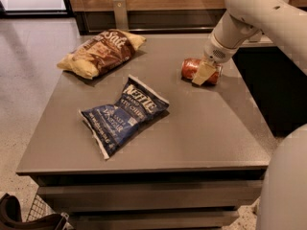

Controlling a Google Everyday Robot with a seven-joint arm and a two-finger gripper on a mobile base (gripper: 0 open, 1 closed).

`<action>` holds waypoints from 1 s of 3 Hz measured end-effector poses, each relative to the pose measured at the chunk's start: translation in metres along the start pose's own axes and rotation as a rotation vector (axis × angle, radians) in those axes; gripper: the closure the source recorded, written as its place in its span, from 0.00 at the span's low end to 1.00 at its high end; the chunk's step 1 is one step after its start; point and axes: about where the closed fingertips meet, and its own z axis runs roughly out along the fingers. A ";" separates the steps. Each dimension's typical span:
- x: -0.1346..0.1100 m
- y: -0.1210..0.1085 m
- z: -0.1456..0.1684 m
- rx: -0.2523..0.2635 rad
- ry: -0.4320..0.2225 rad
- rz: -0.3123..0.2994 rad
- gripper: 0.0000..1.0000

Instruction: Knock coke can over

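The coke can (193, 69) is a small red can lying on its side at the far right of the grey table (201, 128). My gripper (205, 74) is right over the can's right part, with a pale finger (203, 74) crossing in front of it and touching it. The white arm reaches down to it from the upper right. Part of the can is hidden behind the finger.
A blue Kettle chip bag (124, 114) lies flat at the table's middle left. A brown and yellow chip bag (101, 53) lies at the far left. A wood-panelled wall runs behind the table. A dark cabinet stands to the right. A wire basket (43, 213) shows at the lower left.
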 end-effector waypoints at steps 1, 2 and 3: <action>0.000 0.001 0.002 -0.004 0.001 -0.001 0.59; -0.001 0.002 0.004 -0.008 0.002 -0.002 0.26; -0.001 0.001 0.003 -0.008 0.002 -0.002 0.00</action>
